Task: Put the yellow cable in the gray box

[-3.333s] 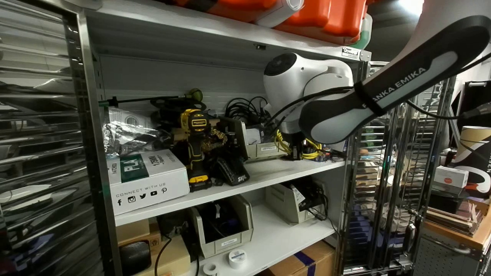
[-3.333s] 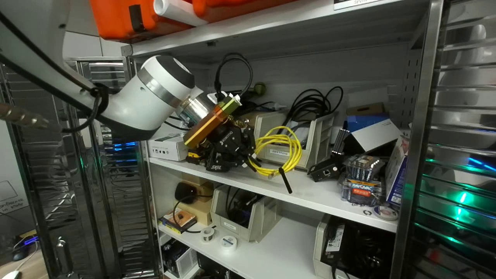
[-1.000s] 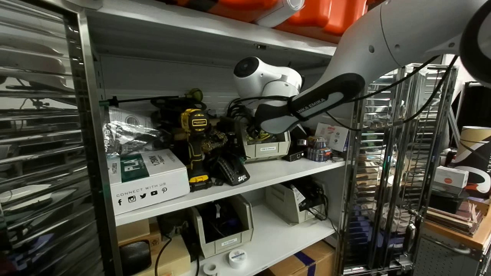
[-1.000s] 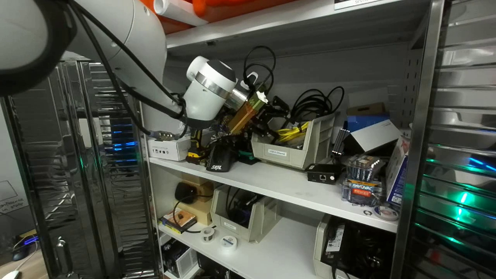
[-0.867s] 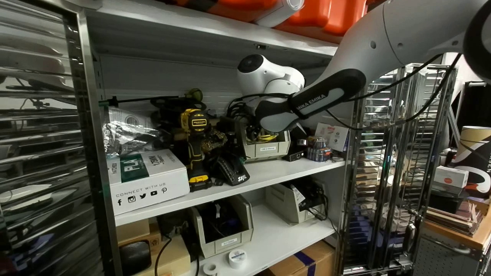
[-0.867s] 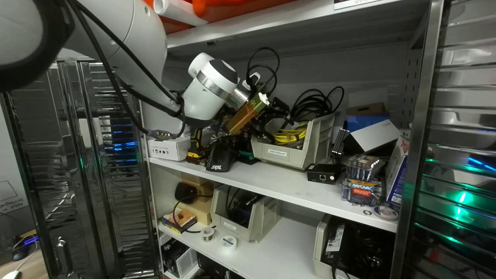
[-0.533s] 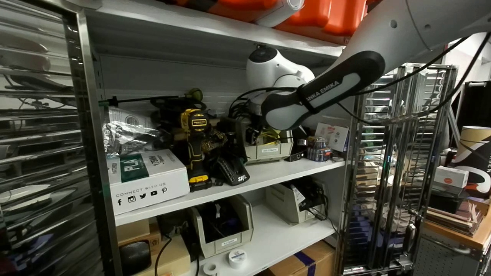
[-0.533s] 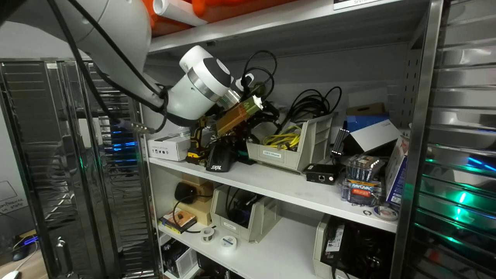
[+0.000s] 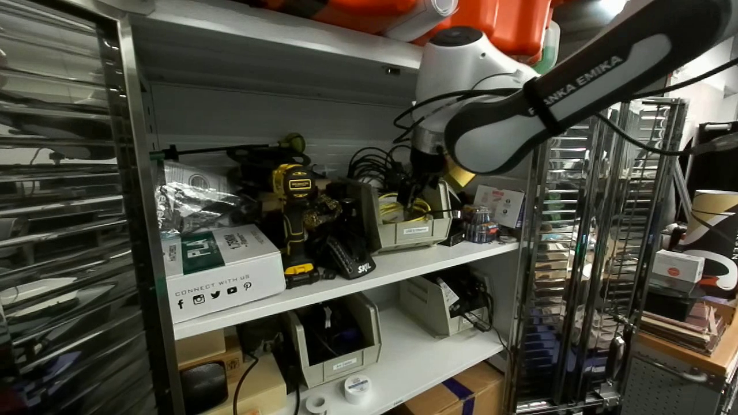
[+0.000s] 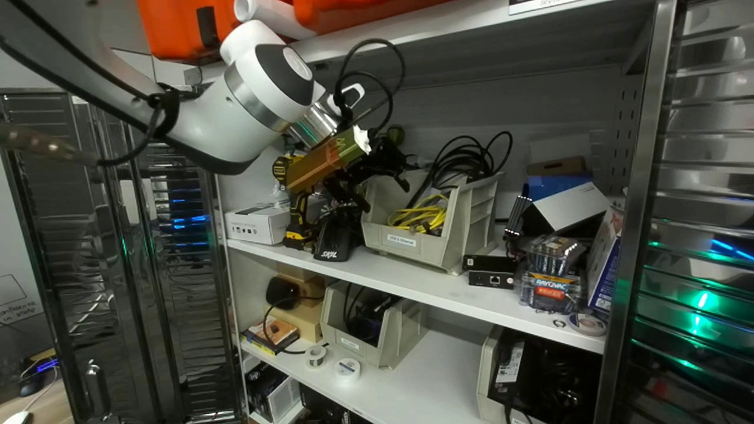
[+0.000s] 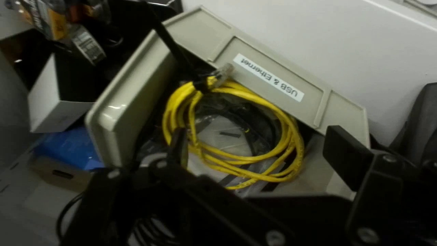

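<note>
Wrist view: my gripper (image 11: 261, 150) enters from the bottom of the frame, its jaws set wide apart. Of my fingers (image 11: 346, 157), one overlaps the left side of the yellow cable (image 11: 179, 97) in this view, and the other shows before the right end of the gray box (image 11: 312, 106); contact with the cable I cannot confirm. The cable is found mid-frame, coiled within the box. A black strap (image 11: 177, 51) is fastened at its upper left and runs toward the top of the frame; a clear plug (image 11: 225, 71) sits just beside it. The label (image 11: 268, 78), noted upside down, reads "USB & Ethernet".

In an exterior view, with a battery pack (image 10: 549, 288) at right, the box stands on a shelf (image 10: 400, 274) at centre, the cable showing inside. I am tilted at the box's upper left.

In an exterior view, with a white carton (image 9: 225, 271) at lower left, my arm (image 9: 501, 138) fills the upper right. I show dark against the box, cable visible on both sides of a finger; the spread of my jaws I cannot judge there. A drill (image 9: 297, 184) stands upright left of centre.
</note>
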Motion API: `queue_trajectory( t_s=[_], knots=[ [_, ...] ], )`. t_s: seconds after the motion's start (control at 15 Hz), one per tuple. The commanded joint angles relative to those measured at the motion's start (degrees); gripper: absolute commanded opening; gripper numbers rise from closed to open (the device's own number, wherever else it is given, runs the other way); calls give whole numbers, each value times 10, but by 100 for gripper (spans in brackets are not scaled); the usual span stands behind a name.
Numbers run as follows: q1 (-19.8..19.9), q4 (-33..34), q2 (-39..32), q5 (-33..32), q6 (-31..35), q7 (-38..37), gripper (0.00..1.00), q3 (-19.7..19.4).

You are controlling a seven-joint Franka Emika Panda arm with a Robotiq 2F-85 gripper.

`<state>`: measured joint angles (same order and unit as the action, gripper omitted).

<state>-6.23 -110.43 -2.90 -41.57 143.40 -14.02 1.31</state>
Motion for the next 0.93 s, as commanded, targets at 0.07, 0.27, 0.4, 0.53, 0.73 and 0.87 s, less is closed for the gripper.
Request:
queue_trajectory(
  t_s=[0.07,0.27,0.4,0.53,0.73,0.87],
  knots=[
    [33,-92,95,-20,33,-50,100,-9],
    [42,-129,116,49,8,6,100,-6],
    [36,-152,129,133,-38,73,100,-5],
    [29,-159,151,222,-115,148,100,-2],
    [27,-142,180,310,-268,220,100,-4],
    [30,-134,200,341,-371,243,100,-8]
  ],
)
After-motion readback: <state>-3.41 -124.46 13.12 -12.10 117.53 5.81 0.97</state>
